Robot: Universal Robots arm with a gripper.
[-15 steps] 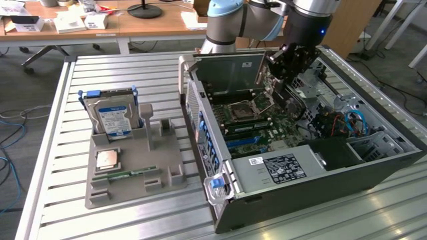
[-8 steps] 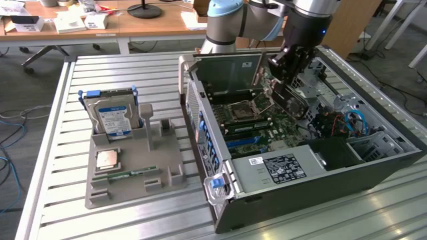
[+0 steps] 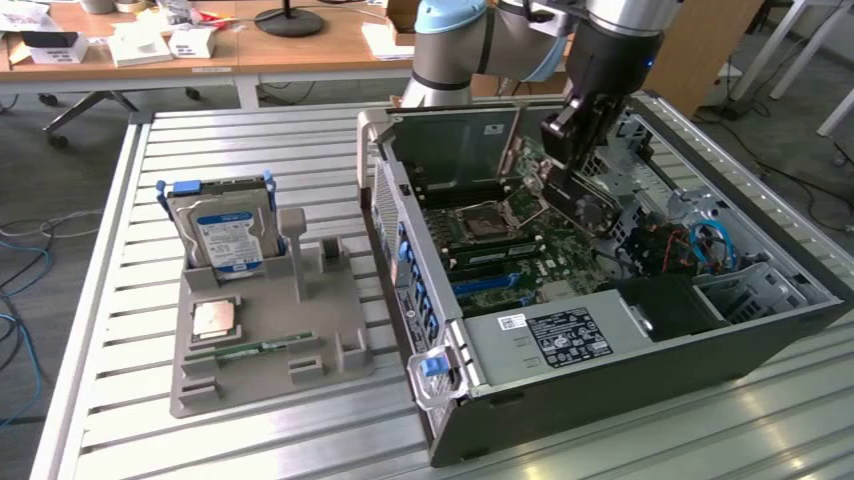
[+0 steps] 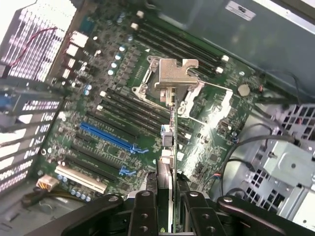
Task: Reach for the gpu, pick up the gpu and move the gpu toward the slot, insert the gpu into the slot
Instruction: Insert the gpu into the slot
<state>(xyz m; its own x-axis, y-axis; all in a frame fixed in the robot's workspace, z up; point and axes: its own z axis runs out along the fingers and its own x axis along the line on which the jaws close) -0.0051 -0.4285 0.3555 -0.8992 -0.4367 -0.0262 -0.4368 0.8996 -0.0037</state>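
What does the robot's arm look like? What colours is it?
The arm is made of round silvery-grey tubes with light blue caps at its joints, and its last part is dark. Its fingers are black and blocky, dotted with round screws.

The slot [image 4: 106, 137] lies bare; cables [image 4: 241, 145] loop at the motherboard [image 4: 211, 157] edge

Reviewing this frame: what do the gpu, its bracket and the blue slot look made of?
The gpu, seen edge-on, looks like thin circuit board, judging by its slim edge. Its bracket is likely bare sheet metal: silvery, folded, glinting. The slot looks like moulded plastic, even blue, slightly glossy.
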